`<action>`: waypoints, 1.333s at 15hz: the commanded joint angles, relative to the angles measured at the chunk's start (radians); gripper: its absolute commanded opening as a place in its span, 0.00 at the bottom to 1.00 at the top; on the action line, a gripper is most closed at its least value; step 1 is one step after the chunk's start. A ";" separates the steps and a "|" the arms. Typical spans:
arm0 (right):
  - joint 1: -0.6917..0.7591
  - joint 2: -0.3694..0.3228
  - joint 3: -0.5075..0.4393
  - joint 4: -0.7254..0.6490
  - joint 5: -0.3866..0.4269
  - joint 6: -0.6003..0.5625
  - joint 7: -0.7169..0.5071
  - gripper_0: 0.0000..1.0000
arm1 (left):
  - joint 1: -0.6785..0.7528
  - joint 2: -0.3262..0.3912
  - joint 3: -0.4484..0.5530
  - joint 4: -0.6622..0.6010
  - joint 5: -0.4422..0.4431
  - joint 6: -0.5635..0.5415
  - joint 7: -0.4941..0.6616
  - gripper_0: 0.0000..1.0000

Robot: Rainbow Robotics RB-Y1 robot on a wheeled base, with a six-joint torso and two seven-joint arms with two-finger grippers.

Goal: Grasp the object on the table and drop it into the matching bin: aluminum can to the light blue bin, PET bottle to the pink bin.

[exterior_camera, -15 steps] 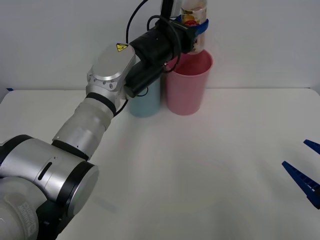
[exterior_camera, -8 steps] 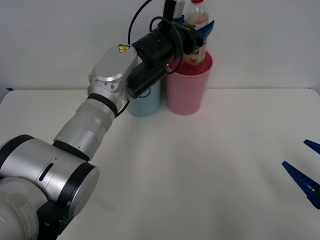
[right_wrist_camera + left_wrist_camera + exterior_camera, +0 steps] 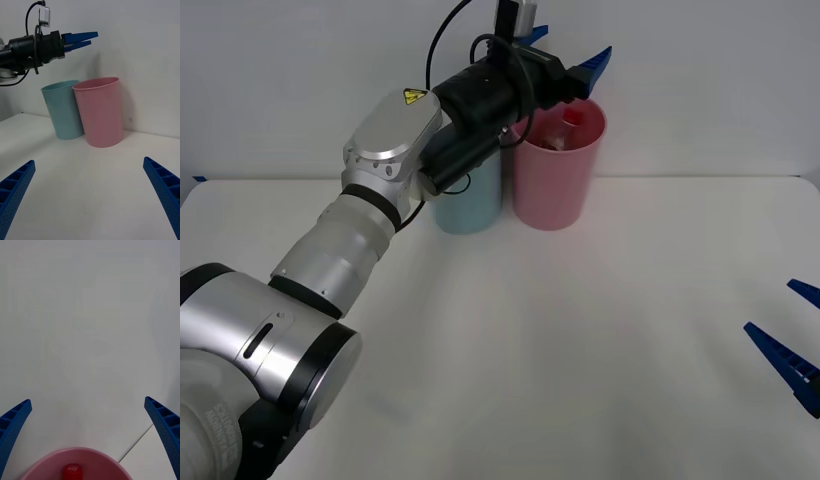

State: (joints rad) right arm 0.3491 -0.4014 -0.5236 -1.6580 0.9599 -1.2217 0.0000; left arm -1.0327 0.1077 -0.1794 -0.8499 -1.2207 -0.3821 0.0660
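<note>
Above pink bin [image 3: 558, 165] | left claw [image 3: 570, 58] spread wide, empty | bottle [image 3: 71, 471] inside bin | right claw [image 3: 90, 198] apart, idle

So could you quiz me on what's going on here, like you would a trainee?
1. True or false: the left claw is open above the pink bin.
2. Where is the PET bottle? A) on the table B) inside the pink bin C) inside the light blue bin
3. The right claw hovers well above the table's ____ edge.

Key: 1 true; 2 B; 3 right.
</note>
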 commanded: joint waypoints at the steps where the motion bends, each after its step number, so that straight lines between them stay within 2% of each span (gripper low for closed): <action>1: 0.000 0.000 0.000 0.000 0.000 0.000 0.000 1.00 | 0.000 0.032 -0.023 -0.001 0.038 -0.014 -0.002 1.00; 4: 0.000 0.000 0.000 0.000 0.000 0.000 0.000 1.00 | 0.025 0.083 -0.026 -0.014 0.092 -0.090 -0.009 1.00; 9: 0.000 0.000 0.000 0.000 0.000 0.000 0.000 1.00 | 0.183 0.175 -0.026 -0.199 0.161 -0.116 -0.009 1.00; 14: 0.000 0.000 0.000 0.000 0.000 0.000 0.000 1.00 | 0.379 0.290 0.018 -0.396 0.234 -0.156 -0.009 1.00; 20: 0.000 0.000 0.000 0.000 0.000 0.000 0.000 1.00 | 0.615 0.376 0.230 -0.514 0.225 -0.330 -0.023 1.00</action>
State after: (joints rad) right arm 0.3491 -0.4014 -0.5236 -1.6581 0.9599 -1.2217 0.0000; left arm -0.4402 0.4771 0.0237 -1.3533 -0.9881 -0.6884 0.0473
